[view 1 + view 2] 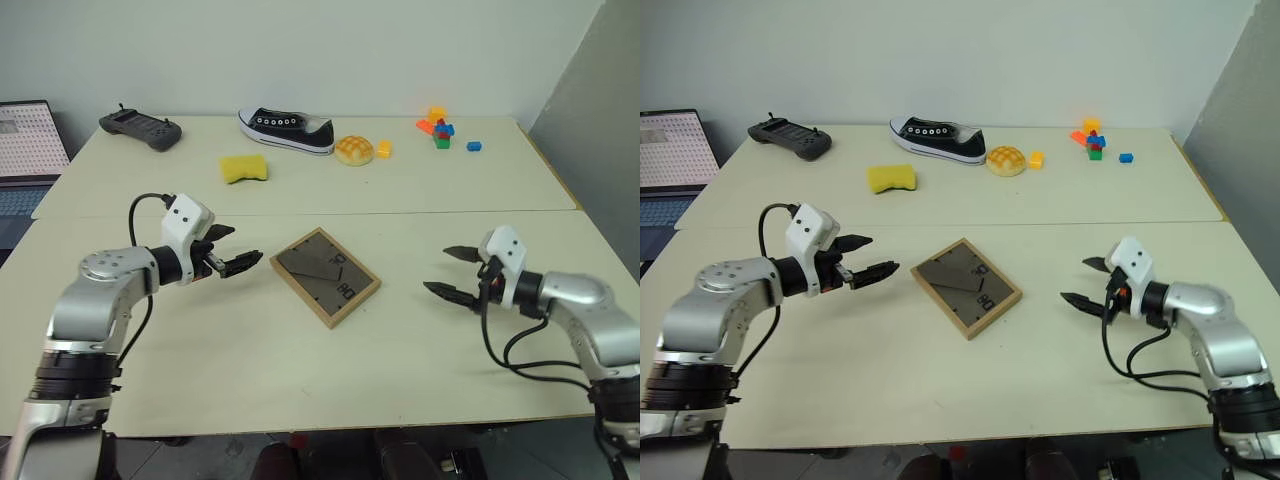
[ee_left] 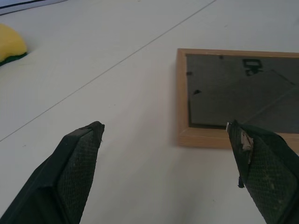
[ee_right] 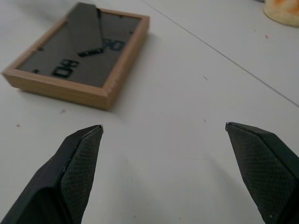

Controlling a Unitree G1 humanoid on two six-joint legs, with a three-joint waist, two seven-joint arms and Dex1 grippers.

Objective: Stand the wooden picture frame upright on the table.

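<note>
Pale wood edges the small rectangular wooden picture frame (image 1: 326, 276), which lies flat and face down in the middle of the near section of the large cream table (image 1: 300, 390), dark back panel up and turned at an angle to the table's edge. From the head camera, the left gripper (image 1: 232, 250) hovers just beside the frame's left corner, its two black fingers spread apart and holding nothing. The right gripper (image 1: 452, 272) hangs well apart from the frame on the other side, fingers likewise spread and empty, pointing in toward it. A seam runs across the table behind the frame. On the far section sit a yellow sponge (image 1: 244, 168), a black-and-white canvas shoe (image 1: 287, 131), a round yellow bun-shaped toy (image 1: 354, 150), a small yellow block (image 1: 384, 149), a cluster of coloured building bricks (image 1: 440, 128) and a dark grey handheld controller (image 1: 140, 129). A laptop (image 1: 25, 150) stands off the table's left end.

Along the left wrist, both black textured fingertips (image 2: 77, 163) stand wide, and the frame's wood border (image 2: 182, 102) lies on the table between and beyond them, nearer the one fingertip. The sponge shows at the far corner.

Along the right wrist, the fingertips (image 3: 81, 156) are equally wide apart over bare table. The frame lies farther off, its fold-out stand (image 3: 84, 30) flat against the dark back.
</note>
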